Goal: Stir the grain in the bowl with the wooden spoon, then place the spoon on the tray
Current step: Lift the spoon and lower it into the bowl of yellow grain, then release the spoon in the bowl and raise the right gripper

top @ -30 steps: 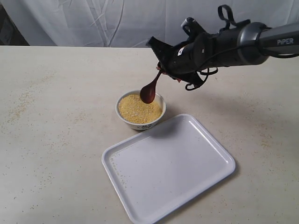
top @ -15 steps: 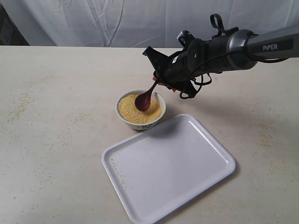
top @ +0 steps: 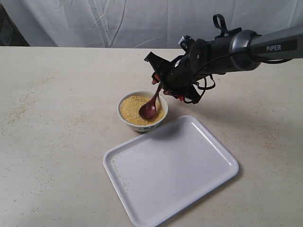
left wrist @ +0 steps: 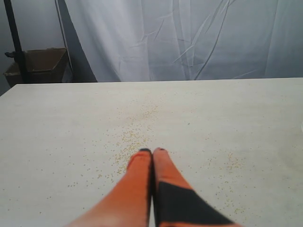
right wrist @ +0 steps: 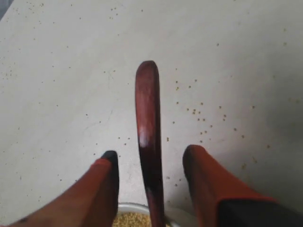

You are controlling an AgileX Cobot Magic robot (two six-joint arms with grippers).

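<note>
The white bowl (top: 140, 126) of yellow grain (top: 130, 109) stands mid-table, just behind the white tray (top: 171, 166). The dark wooden spoon (top: 148, 110) stands steeply, its oval end down in the grain on the bowl's right side. Its handle (right wrist: 147, 104) rises between the orange fingers of my right gripper (right wrist: 150, 152), above the bowl's far right rim (right wrist: 124, 207). The fingers stand apart, with table showing either side of the handle, so the gripper (top: 159, 83) is open around it. My left gripper (left wrist: 152, 150) is shut on nothing, high over bare table, outside the exterior view.
Loose grains are scattered over the beige table (top: 57, 118), thickest at the left. A few lie on the tray's near left corner. A white curtain (top: 118, 19) hangs behind the table's far edge. A cardboard box (left wrist: 40, 64) sits beyond the table.
The spoon came down from above the bowl into the grain. In the last half second its oval end sank lower and shifted right, and the handle stands steeper.
</note>
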